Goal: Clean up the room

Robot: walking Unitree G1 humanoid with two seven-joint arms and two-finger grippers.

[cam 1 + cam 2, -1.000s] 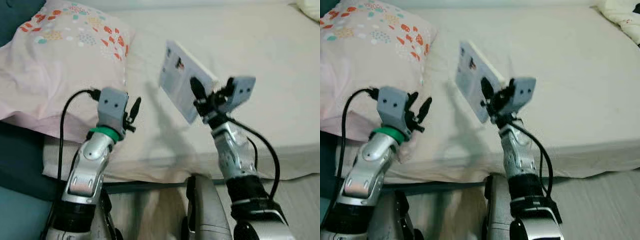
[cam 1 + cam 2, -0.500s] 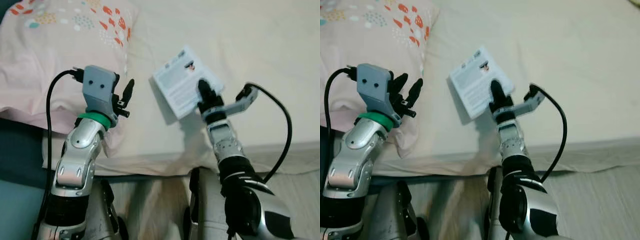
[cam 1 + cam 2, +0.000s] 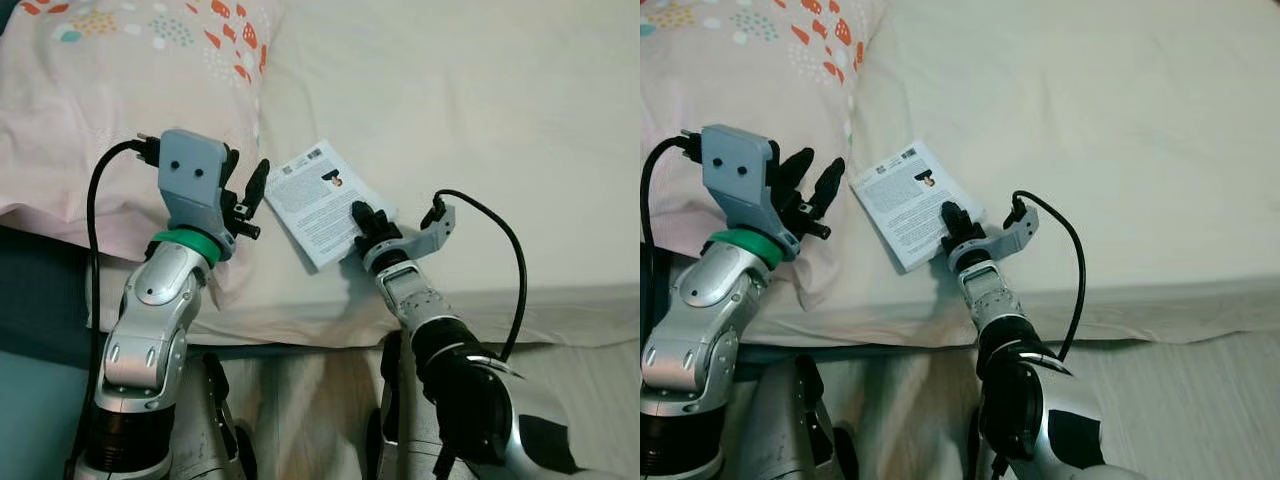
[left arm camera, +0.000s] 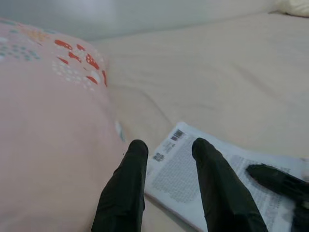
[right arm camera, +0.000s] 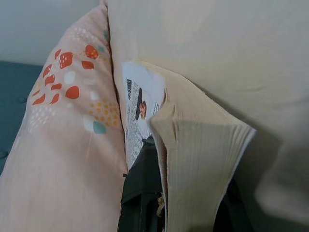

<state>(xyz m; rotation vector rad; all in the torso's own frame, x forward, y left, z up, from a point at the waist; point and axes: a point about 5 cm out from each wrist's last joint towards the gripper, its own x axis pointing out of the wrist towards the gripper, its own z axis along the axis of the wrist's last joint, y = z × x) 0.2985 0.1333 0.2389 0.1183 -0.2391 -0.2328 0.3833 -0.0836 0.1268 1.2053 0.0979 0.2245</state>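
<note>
A white paperback book [image 3: 322, 201] lies almost flat on the cream bed sheet [image 3: 480, 100], back cover up, beside the pink patterned pillow [image 3: 120, 90]. My right gripper [image 3: 364, 222] is shut on the book's near corner, with one black finger on top of the cover. In the right wrist view the book's page block [image 5: 203, 159] sits between the fingers [image 5: 142, 193]. My left gripper [image 3: 248, 190] hovers open just left of the book, over the pillow's edge. The left wrist view has its two fingertips [image 4: 137, 147] apart, with the book [image 4: 203, 174] beyond them.
The mattress front edge [image 3: 520, 300] runs across just below both grippers. Pale wooden floor [image 3: 600, 400] lies beneath it at the right. A dark teal surface [image 3: 30, 300] sits under the pillow at the left. Open sheet stretches behind and right of the book.
The right gripper has lowered the book from standing upright in the air to lying on the sheet. The camera has tilted down. The left gripper stays open near the pillow.
</note>
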